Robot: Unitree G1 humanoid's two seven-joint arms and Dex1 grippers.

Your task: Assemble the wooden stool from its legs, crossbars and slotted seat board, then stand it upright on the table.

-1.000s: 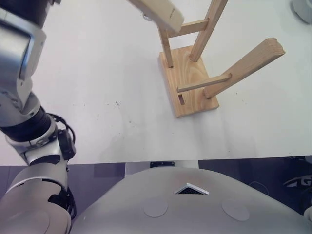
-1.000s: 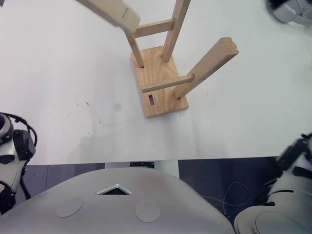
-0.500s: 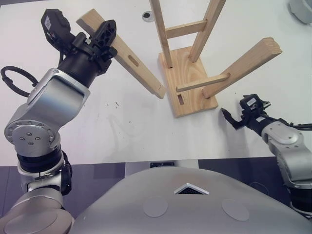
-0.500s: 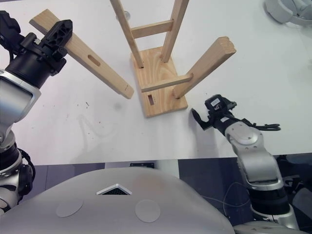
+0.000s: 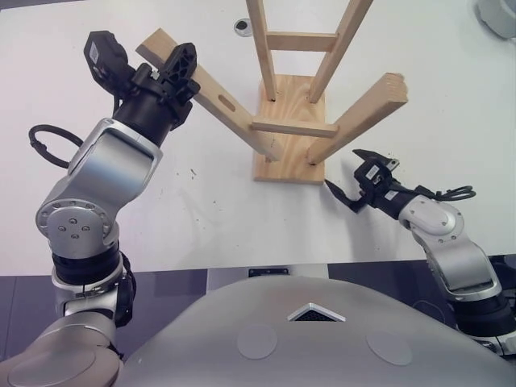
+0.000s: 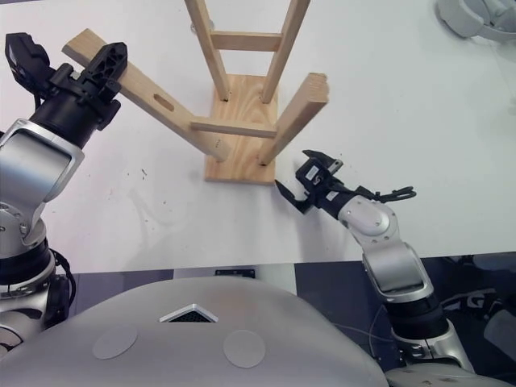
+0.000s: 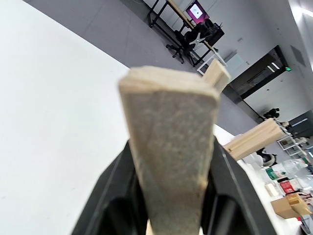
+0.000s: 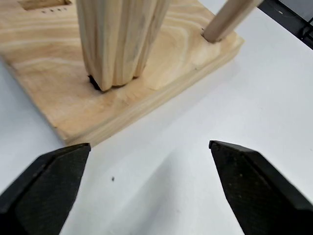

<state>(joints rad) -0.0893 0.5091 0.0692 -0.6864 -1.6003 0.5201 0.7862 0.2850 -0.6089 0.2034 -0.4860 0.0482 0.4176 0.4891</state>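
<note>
The left gripper [image 5: 173, 72] is closed around the upper end of a loose leg [image 5: 218, 97], a black finger [image 7: 115, 196] pressed against each broad side of the wood. This leg is held off the table [image 5: 201, 210], slanting down and to the right until its lower end reaches the near left part of the board [image 5: 282, 171]. Whether that end is seated in a slot cannot be told. An oblong slot is cut through the leg just below the grip.

The right gripper [image 6: 292, 169] is spread wide and held low over the table, just beside the board's near right corner, apart from the wood. Between its two fingertips [image 8: 63, 161] the board's edge is seen, with bare table between.

The board is laid flat near the middle of the table, underside up. A thick leg [image 5: 363, 113] is planted in its near right slot and leans up to the right. A thin crossbar [image 5: 294, 127] runs level from this leg to the loose leg, its left end meeting that leg. Two more legs [image 5: 260, 48] are stood in the far side of the board, joined by a second crossbar [image 5: 300, 40].

A small round disc [image 5: 242, 27] is lying on the table beyond the stool.
</note>
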